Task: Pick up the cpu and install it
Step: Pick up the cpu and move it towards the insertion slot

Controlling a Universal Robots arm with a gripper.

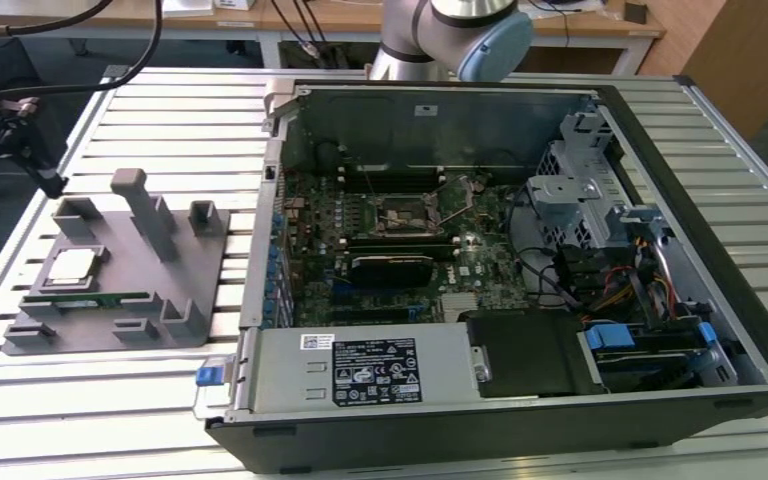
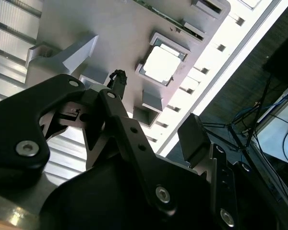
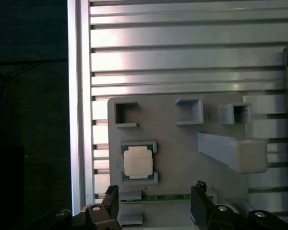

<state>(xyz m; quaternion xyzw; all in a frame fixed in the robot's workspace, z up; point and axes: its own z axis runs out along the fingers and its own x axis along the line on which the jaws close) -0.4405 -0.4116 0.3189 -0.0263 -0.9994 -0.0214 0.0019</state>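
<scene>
Flat square silver-topped cpu (image 3: 137, 162)

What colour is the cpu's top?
Pale silver metal. The cpu sits in a grey holder, clearest in the first wrist view.

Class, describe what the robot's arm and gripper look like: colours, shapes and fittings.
The arm is silver-grey and tubular, with a pale blue round cap on one joint. The gripper is matte black: angular, flat-sided linkage fingers joined by silver screw heads, ending in small blocky tips.
</scene>
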